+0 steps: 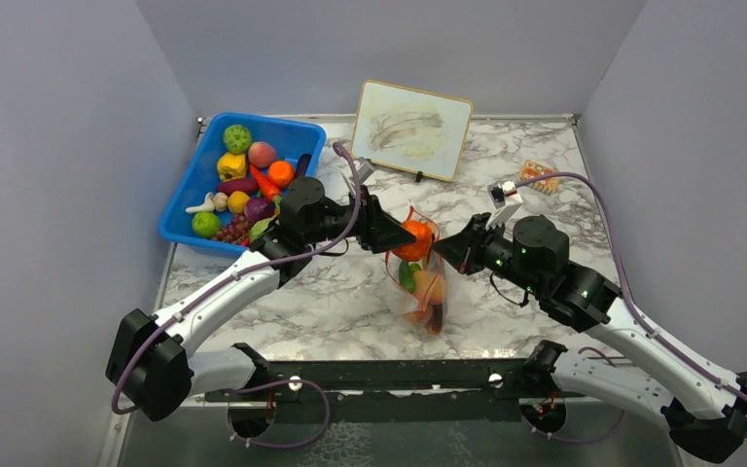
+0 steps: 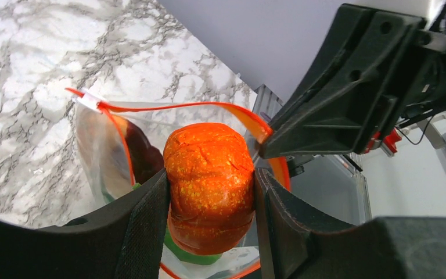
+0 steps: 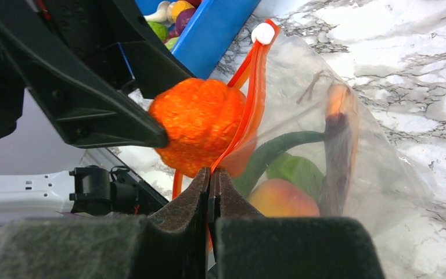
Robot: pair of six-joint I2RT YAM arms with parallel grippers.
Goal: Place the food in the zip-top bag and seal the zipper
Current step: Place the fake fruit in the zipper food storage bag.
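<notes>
My left gripper [image 2: 210, 192] is shut on an orange toy fruit [image 2: 210, 183], held right at the mouth of the clear zip-top bag [image 1: 426, 292]. The fruit [image 1: 412, 239] shows mid-table in the top view, with the left gripper [image 1: 401, 239] on it. My right gripper [image 3: 213, 174] is shut on the bag's orange-red zipper [image 3: 250, 99] and holds the mouth edge up; its white slider tab [image 3: 263, 33] sits at the strip's far end. Inside the bag lie a peach [image 3: 281, 199], a green piece [image 3: 296, 171] and a dark slice [image 3: 338, 157]. More food [image 1: 238, 185] fills the blue bin.
The blue bin [image 1: 297, 131] stands at the back left beside my left arm. A framed board [image 1: 411, 129] leans against the back wall. A small packet [image 1: 539, 176] lies at the back right. Grey walls close in three sides.
</notes>
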